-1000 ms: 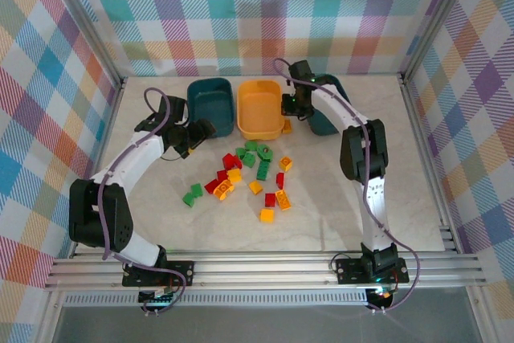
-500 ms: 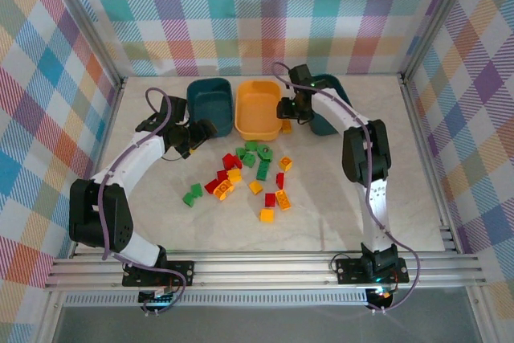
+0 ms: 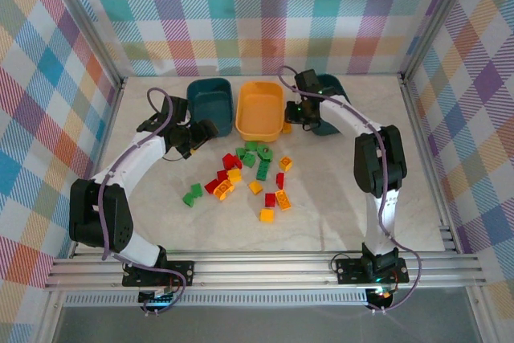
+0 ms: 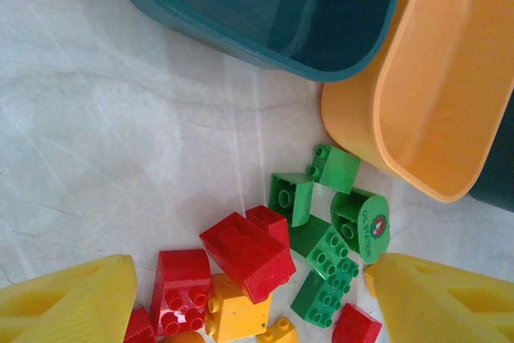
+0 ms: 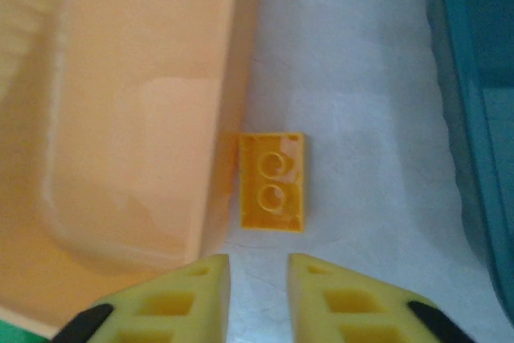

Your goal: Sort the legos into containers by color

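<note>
Since a second ago the right arm's elbow has swung out to the right, and the right gripper (image 3: 298, 112) has slid a little right and nearer, away from the rim of the yellow-orange bin (image 3: 259, 110). My left arm has not shifted.

From above, the three bins stand in a row at the far side of the table (image 3: 418, 198): the left teal bin (image 3: 210, 102), the yellow-orange one in the middle, and the right teal bin (image 3: 328, 110), partly hidden behind the right arm. The loose legos (image 3: 253, 174) lie scattered in the middle of the table, nearer than the bins: red, green and yellow mixed.

On the right wrist camera a yellow brick (image 5: 273, 181) lies flat on the table, hollow underside up, right against the outer wall of the yellow-orange bin (image 5: 120, 118), with the teal bin (image 5: 474, 118) off to its other side. The right gripper (image 5: 257, 295) hangs above the table just short of that brick, its fingers drawn close with only a narrow gap and nothing between them.

The left gripper (image 3: 201, 130) sits near the left teal bin's near corner. On its wrist camera its fingers (image 4: 72, 303) are spread wide and hold nothing, with red, green and yellow bricks below, among them a round green piece (image 4: 361, 222) with a printed label beside the yellow-orange bin (image 4: 434, 94). The teal bin (image 4: 265, 6) lies beyond.
</note>
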Robot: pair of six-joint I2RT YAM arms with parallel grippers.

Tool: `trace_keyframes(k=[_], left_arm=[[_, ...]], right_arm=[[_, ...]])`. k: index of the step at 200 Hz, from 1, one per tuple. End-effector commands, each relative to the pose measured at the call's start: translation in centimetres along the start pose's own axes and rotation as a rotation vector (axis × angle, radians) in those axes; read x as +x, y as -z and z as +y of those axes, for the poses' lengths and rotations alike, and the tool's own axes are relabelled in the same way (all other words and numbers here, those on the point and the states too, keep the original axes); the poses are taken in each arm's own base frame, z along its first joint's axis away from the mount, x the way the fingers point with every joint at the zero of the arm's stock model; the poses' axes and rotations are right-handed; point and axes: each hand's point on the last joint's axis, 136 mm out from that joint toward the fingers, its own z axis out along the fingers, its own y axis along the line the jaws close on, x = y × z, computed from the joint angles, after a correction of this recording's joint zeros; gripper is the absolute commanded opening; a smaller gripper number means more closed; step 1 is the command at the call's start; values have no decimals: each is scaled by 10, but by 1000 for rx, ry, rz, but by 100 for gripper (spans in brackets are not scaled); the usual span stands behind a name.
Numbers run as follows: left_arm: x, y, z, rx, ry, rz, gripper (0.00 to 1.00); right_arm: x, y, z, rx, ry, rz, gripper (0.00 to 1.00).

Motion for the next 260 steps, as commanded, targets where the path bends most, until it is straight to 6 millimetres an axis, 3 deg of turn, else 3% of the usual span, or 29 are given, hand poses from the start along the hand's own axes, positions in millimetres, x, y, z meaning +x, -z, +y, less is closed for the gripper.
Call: trace_keyframes(k=[1, 25, 51, 93, 153, 226, 246, 260], left_arm=[[-1, 5, 6, -45, -14, -30, 77], [-12, 11, 19, -119, -8, -104, 77], [-19, 12, 24, -137, 19, -122, 76], [-15, 7, 24, -123, 25, -105, 77], [-11, 9, 23, -106, 11, -97, 76], [-12, 11, 21, -103, 6, -101, 77], [-13, 12, 20, -99, 6, -101, 77], [-13, 12, 20, -101, 3, -104, 77]], right_arm=[[5, -8, -13, 53, -24, 8, 21], [12, -18, -16, 67, -16, 39, 22], [16, -30, -11, 62, 9, 79, 32], [22, -48, -7, 56, 48, 139, 42], [17, -52, 8, -21, 75, 141, 53], [17, -79, -16, 140, 95, 167, 55], [15, -80, -15, 146, 105, 161, 50], [12, -78, -13, 145, 112, 150, 42]])
